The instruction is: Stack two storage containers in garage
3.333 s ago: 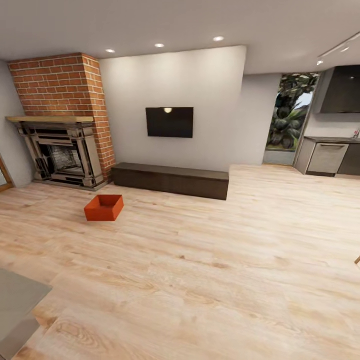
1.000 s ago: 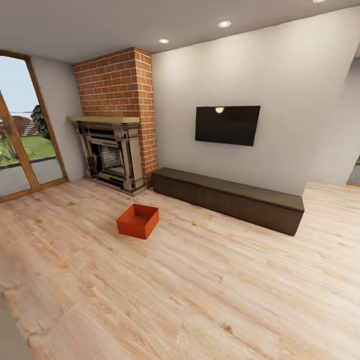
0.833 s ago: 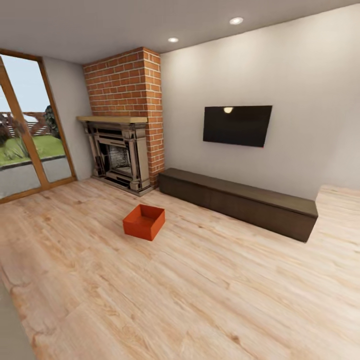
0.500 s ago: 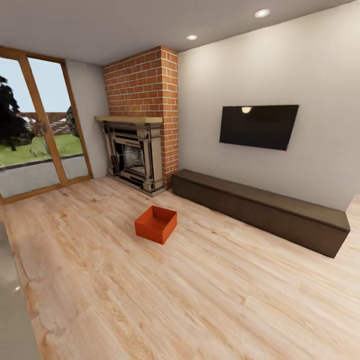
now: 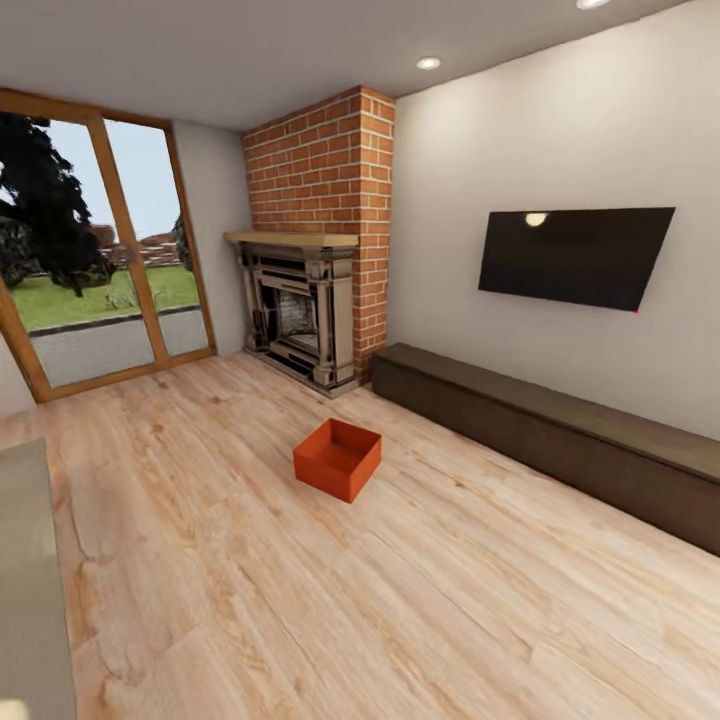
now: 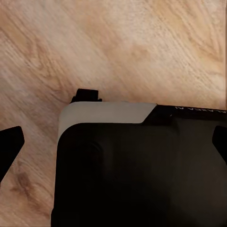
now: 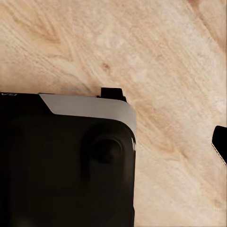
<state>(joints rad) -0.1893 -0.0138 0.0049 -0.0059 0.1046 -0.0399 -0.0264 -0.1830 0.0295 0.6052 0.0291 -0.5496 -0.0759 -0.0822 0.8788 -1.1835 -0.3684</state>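
One of the storage containers (image 5: 338, 459), an orange-red lidless bin, stands on the living room's light wood-plank floor (image 5: 420, 600), in front of the brick fireplace (image 5: 305, 310) and some way ahead of me. Nothing is inside it. In the left wrist view, my left gripper (image 6: 113, 146) is open: its dark fingertips (image 6: 9, 144) sit at opposite edges, with nothing between them. It hangs over the robot's dark body (image 6: 137, 179) and the planks. My right gripper (image 7: 113, 144) is also open and empty, one fingertip (image 7: 220, 142) showing at the edge.
A long low dark cabinet (image 5: 560, 435) runs along the right wall under a black TV (image 5: 575, 255). Wood-framed glass doors (image 5: 100, 260) close the far left. A grey surface (image 5: 30, 590) juts in at the near left. Open planks lie between me and the bin.
The head camera has turned left and moved closer, bringing the glass doors into view. The bin has stayed where it was on the floor.
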